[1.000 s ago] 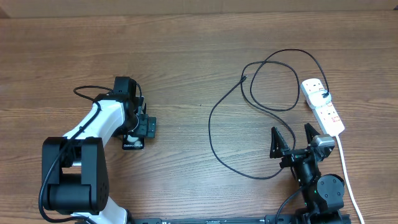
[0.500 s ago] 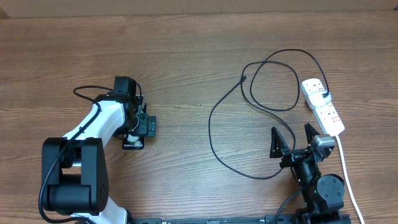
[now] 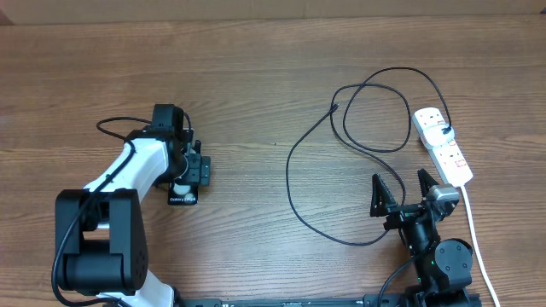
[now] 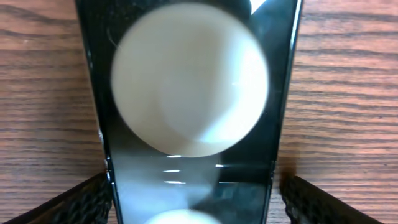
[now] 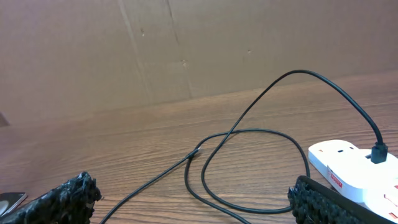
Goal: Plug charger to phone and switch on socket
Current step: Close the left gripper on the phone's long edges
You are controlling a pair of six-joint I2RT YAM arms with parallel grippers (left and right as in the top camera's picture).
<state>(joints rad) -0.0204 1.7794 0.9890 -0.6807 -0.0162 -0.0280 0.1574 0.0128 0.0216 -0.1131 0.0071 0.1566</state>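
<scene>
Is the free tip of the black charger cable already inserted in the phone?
No, the tip of the charger lies on the bare wood of the table, well apart from the phone.

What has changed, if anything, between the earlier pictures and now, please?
The left arm shifted slightly toward the picture's left edge, and the left end effector remains over the phone. Nothing was visibly taken hold of or let go. The phone, the charger, the socket and the open right end effector stayed put.
</scene>
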